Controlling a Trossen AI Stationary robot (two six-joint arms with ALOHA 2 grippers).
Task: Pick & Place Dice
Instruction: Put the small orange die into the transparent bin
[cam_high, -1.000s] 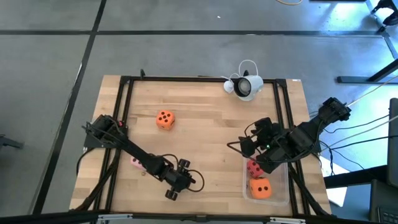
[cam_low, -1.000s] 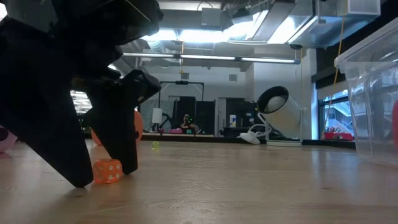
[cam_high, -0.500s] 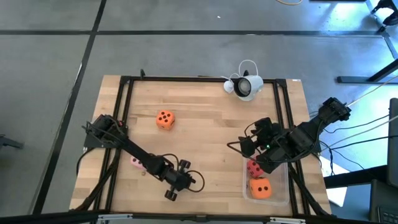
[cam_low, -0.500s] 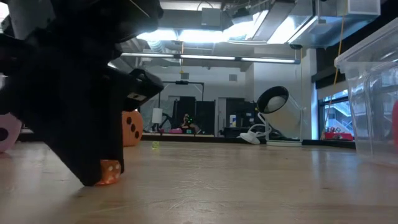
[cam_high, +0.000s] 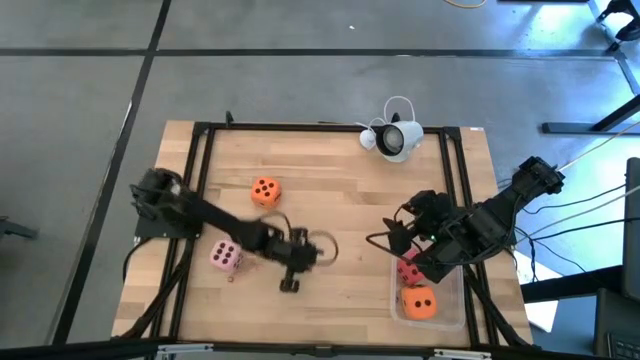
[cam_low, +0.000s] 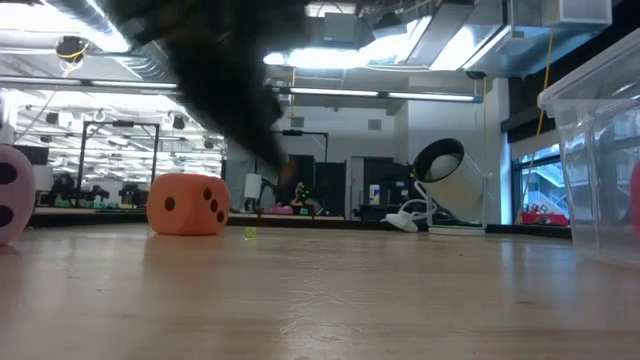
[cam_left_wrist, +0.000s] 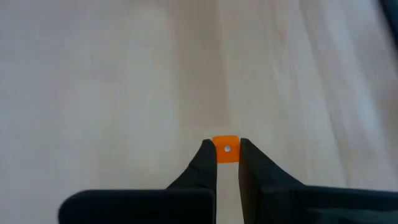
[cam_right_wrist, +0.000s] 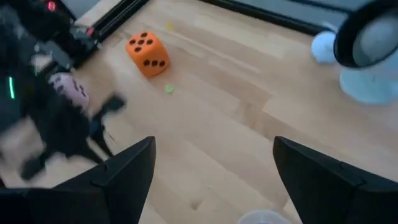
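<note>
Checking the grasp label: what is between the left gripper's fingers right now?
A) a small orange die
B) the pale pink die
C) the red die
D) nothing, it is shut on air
A. The left wrist view shows the left gripper shut on a small orange die; the pale pink die sits on the table and the red die lies in the clear bin.

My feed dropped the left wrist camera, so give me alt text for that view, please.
The left hand is shut on a tiny orange die, pinched between its two dark fingertips with one pale pip facing the camera. Behind it lies only bare, light wooden table, blurred.
</note>
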